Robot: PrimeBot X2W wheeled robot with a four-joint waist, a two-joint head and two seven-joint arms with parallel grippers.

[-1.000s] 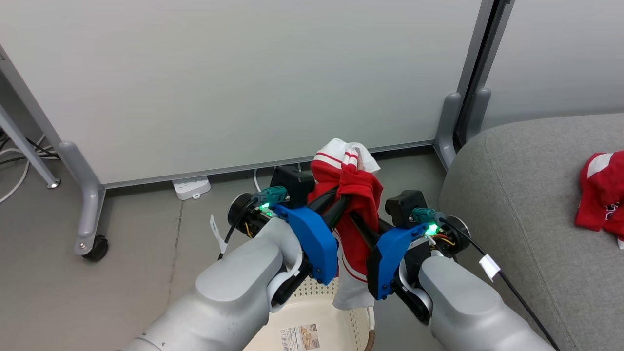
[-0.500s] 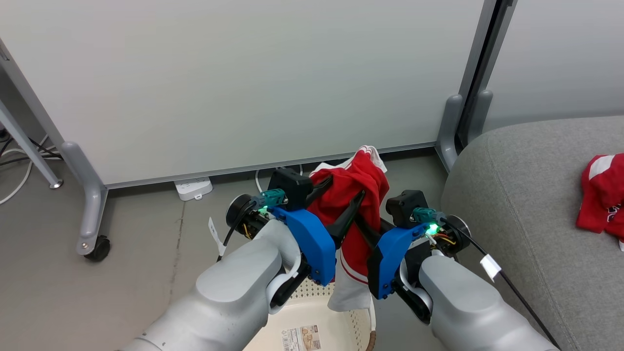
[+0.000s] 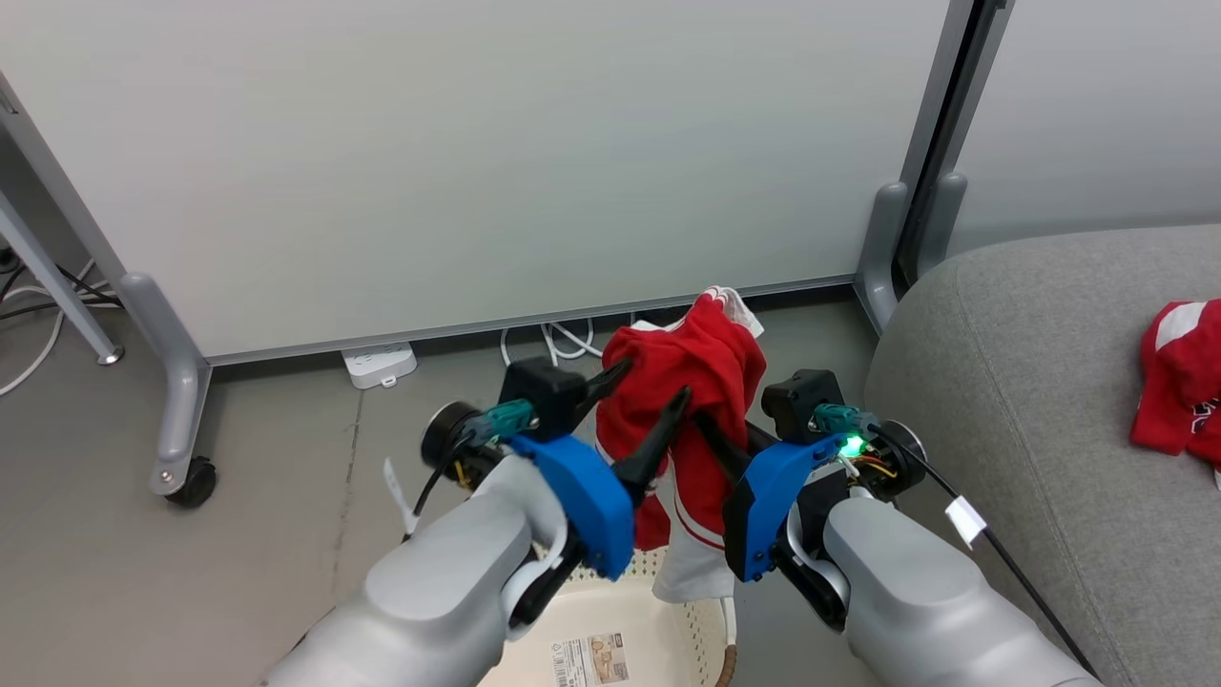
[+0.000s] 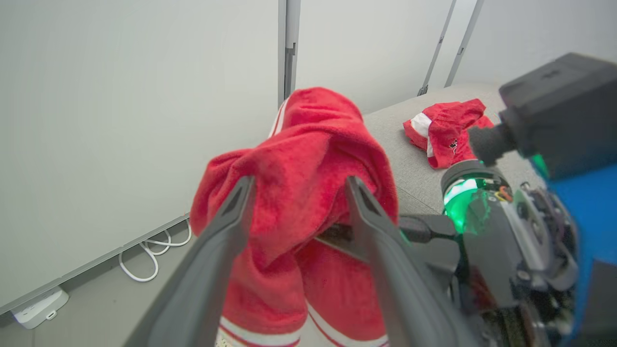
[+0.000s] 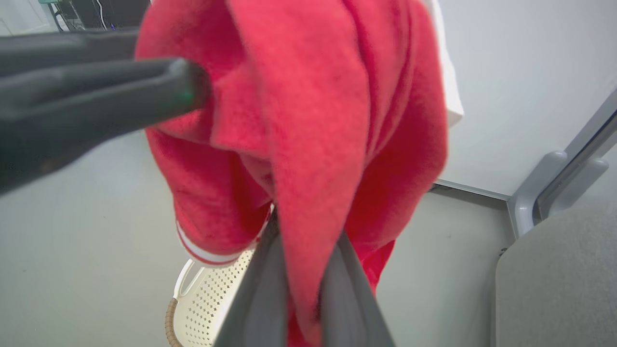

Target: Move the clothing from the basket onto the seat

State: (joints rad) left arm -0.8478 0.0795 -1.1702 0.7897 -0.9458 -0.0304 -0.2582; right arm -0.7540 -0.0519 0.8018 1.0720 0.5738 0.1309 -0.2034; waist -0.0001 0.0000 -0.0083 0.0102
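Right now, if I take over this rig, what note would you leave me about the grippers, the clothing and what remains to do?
The left gripper is open, its fingers spread on either side of the held garment.
The right gripper is shut on that garment, which hangs above the basket.
Done: the other garment lies on the sofa.
Left: carry the held garment over to the sofa and release it there.

basket (image 3: 701, 632) cut off at bottom edge; tips of right claw (image 5: 308, 250) buried in garment (image 5: 308, 120).
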